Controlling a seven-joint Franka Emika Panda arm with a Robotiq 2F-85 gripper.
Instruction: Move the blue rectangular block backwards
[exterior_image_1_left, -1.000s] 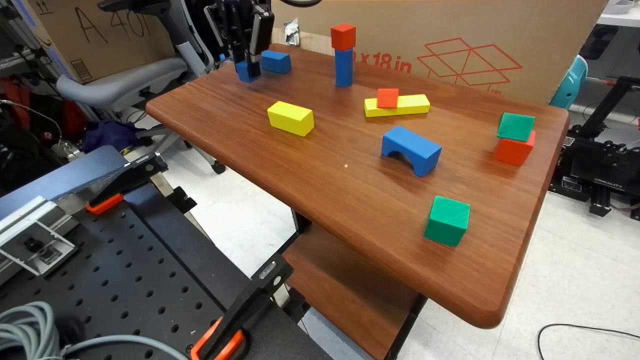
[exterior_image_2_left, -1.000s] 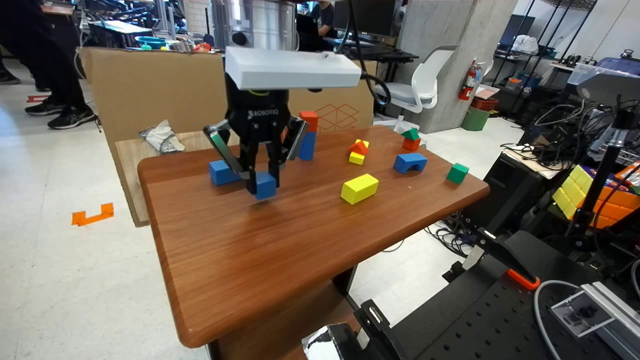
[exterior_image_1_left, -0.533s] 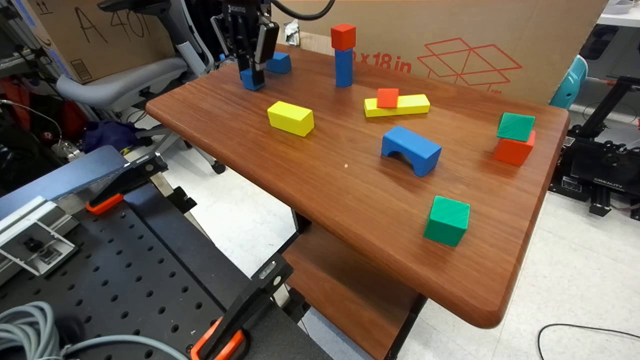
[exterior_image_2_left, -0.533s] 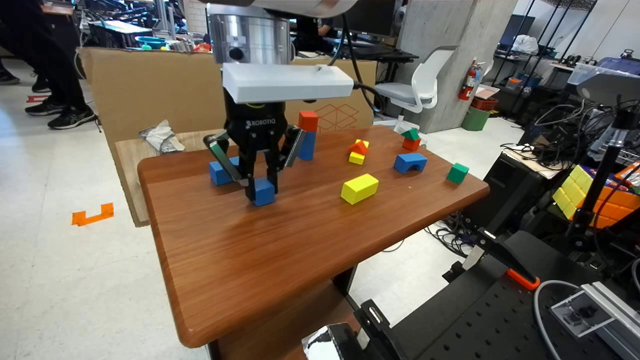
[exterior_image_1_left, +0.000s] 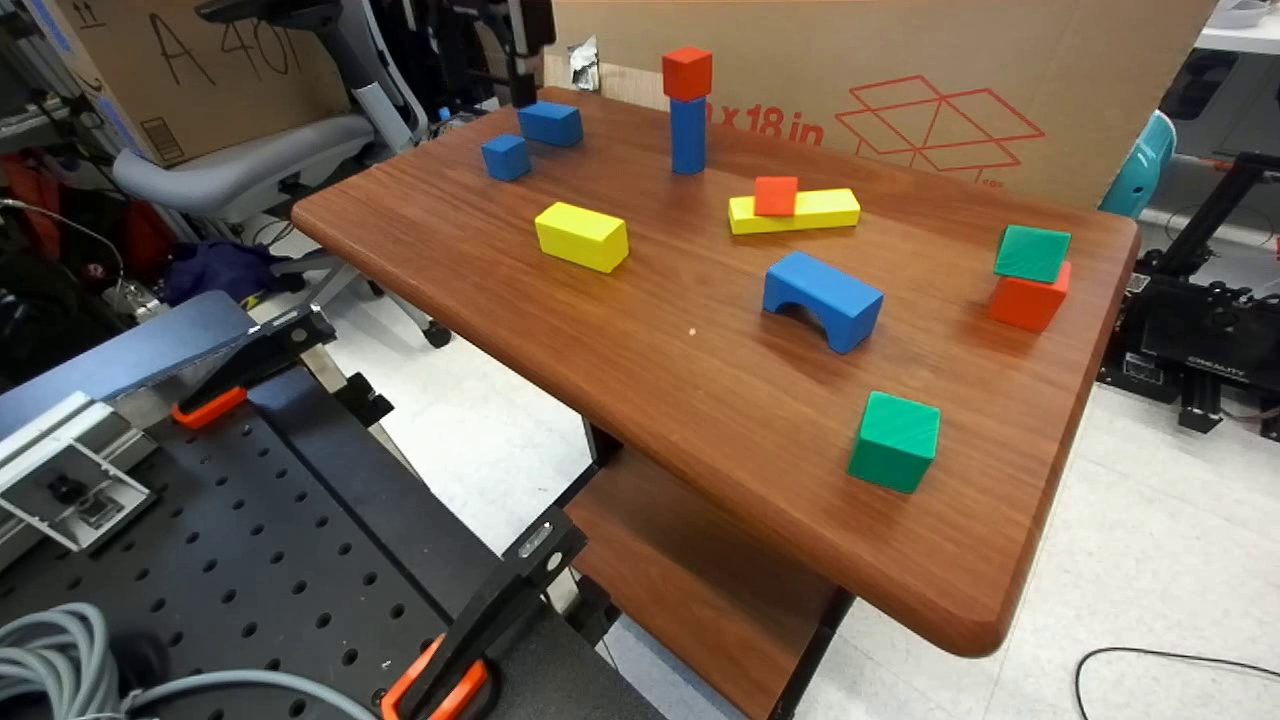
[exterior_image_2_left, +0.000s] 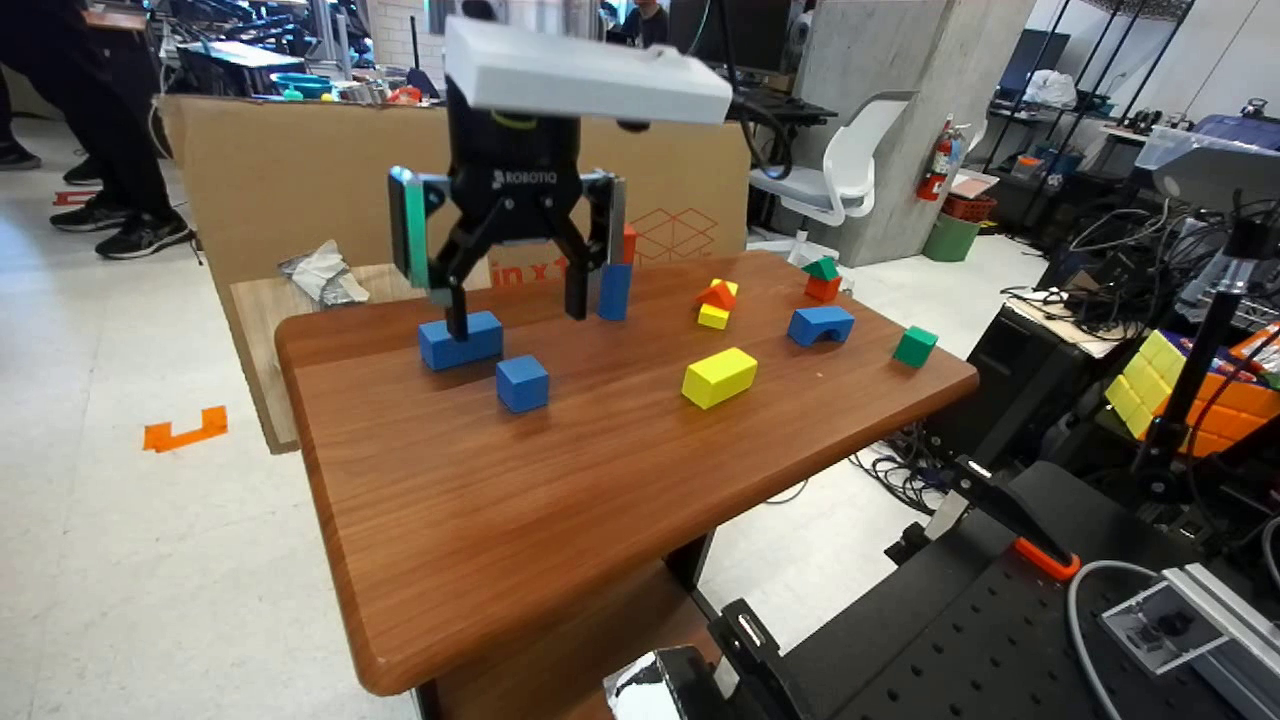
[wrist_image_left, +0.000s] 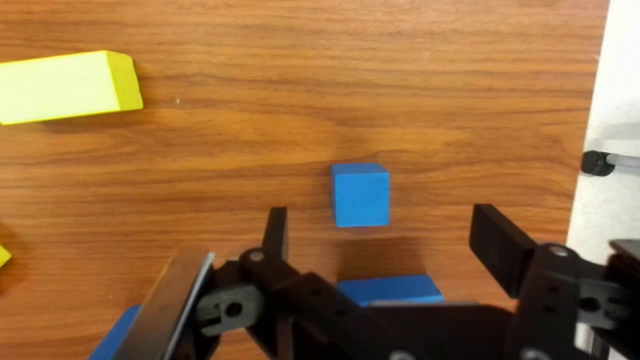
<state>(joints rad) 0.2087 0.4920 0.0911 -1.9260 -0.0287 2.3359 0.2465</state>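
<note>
The blue rectangular block (exterior_image_1_left: 551, 124) (exterior_image_2_left: 461, 342) lies flat near the back corner of the table in both exterior views. In the wrist view only a strip of the blue rectangular block (wrist_image_left: 395, 288) shows; the gripper body covers the rest. A small blue cube (exterior_image_1_left: 506, 158) (exterior_image_2_left: 522, 384) (wrist_image_left: 361, 199) rests on the wood in front of it, a short gap apart. Above both hangs my gripper (exterior_image_2_left: 517, 315) (wrist_image_left: 379, 216), open, its fingers wide apart with nothing held. One fingertip overlaps the rectangular block in an exterior view.
Around the brown table (exterior_image_1_left: 690, 390) stand a yellow block (exterior_image_1_left: 582, 237), a blue pillar (exterior_image_1_left: 688, 137) topped by a red cube (exterior_image_1_left: 687, 74), and a blue arch (exterior_image_1_left: 823, 300). Farther off is a green cube (exterior_image_1_left: 895, 441). A cardboard sheet (exterior_image_2_left: 320, 180) rises behind the table's back edge.
The small blue cube came down to the table in my closed fingers. Since then my gripper has opened, let go of it and risen. The blue rectangular block has not moved.
</note>
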